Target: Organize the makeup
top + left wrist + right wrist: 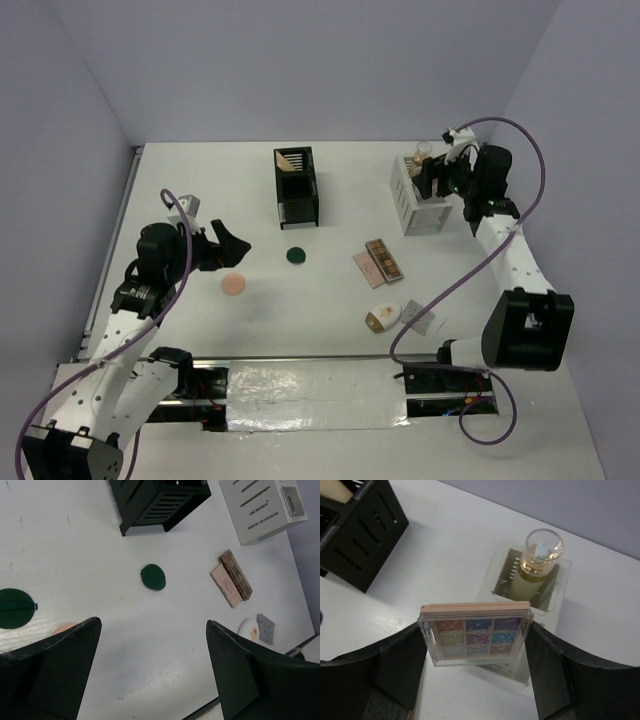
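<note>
Two organizer boxes stand at the far side of the white counter (pixel 200 200): the black slotted organizer box (pixel 297 190) near the middle, and the white grid-sided organizer box (pixel 415 200) to its right. A beige bottle (pixel 540 555) stands upright in the white box. The right gripper (pixel 476 645) hangs over this box, closed on a clear-lidded eyeshadow palette (pixel 476 627). It grips the palette by the short ends, so the long axis runs finger to finger and the colour pans face the wrist camera. The left gripper (pixel 152 640) is spread wide and holds nothing, just beside the peach round puff (pixel 234 284). Mid-counter, two flat palettes (pixel 378 261) lie touching side by side, their long axes slanting from far left to near right. Nearer the arms lies the white-gold oval compact (pixel 382 318), with a small grey palette (pixel 415 314) next to it. The dark green round compact (pixel 295 256) lies flat between the puff and the palettes.
</note>
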You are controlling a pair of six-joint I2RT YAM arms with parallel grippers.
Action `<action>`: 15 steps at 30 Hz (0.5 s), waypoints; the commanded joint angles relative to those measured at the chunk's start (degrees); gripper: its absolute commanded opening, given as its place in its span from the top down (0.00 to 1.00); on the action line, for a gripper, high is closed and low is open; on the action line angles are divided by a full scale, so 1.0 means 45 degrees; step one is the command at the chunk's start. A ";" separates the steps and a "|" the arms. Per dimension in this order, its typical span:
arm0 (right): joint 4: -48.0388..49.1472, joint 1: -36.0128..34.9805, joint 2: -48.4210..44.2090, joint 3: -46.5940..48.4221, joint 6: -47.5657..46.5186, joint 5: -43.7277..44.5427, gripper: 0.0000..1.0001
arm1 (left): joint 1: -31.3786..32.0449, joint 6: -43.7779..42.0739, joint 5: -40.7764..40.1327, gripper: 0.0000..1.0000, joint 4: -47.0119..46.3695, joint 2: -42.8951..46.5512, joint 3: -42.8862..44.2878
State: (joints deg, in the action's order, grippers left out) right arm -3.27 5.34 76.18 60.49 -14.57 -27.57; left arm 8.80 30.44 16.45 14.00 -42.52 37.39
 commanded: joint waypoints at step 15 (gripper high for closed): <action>0.1117 0.1332 0.3342 0.1713 -0.2115 -0.3913 0.90 | -0.0041 0.0307 0.0349 0.01 -0.0924 -0.0530 0.0168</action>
State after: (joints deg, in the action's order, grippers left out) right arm -1.76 11.51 89.01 66.04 -22.52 -43.00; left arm 8.80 30.70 16.82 12.67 -44.58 37.39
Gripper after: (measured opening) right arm 0.785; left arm 0.985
